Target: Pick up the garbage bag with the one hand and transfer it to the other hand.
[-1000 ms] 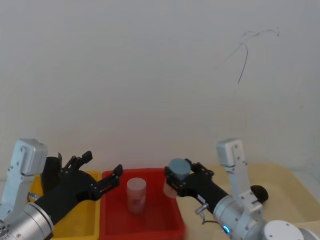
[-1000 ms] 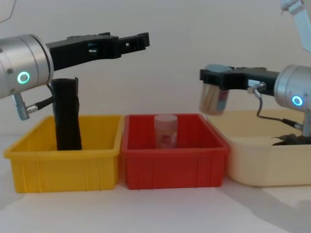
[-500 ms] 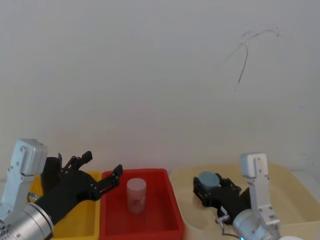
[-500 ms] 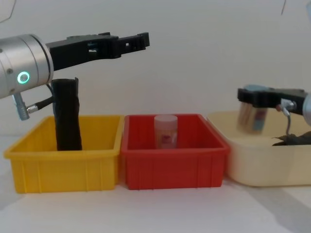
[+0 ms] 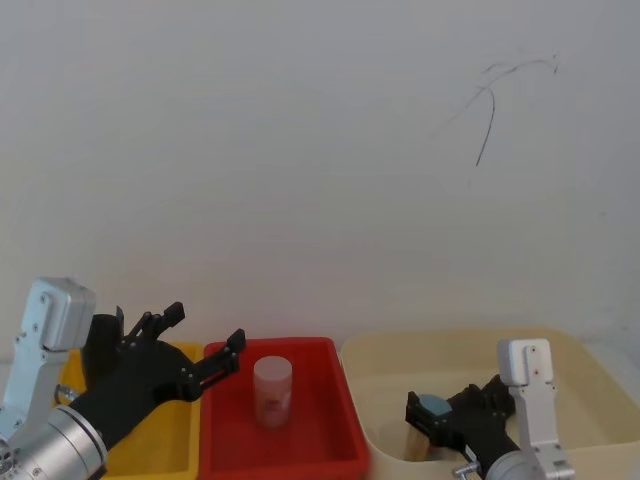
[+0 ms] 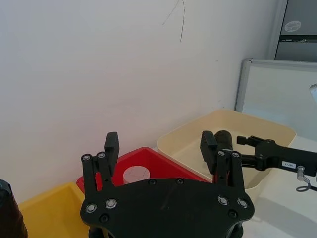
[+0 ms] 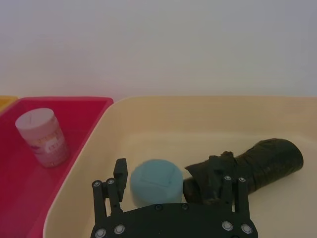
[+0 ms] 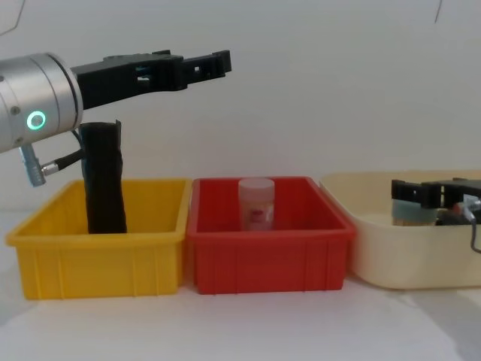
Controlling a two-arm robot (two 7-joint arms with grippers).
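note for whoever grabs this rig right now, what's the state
Left pincer: open, empty, hovering high over the yellow bin and red bin.
Right pincer: low in the cream tub, at a blue-lidded jar, beside a lying black roll.
Garbage bag: upright in the yellow bin, untouched.
Done: nothing on the bag.
Left: grasp it with the left pincer, lift, pass to the right pincer.

A plain white wall (image 5: 300, 150) fills the background, marked by a thin dark scribble (image 5: 492, 105) toward its upper right. The bench (image 8: 240, 323) is white. In the left wrist view, a white panel with a grey frame (image 6: 277, 94) stands beside a grey cabinet (image 6: 297, 29).
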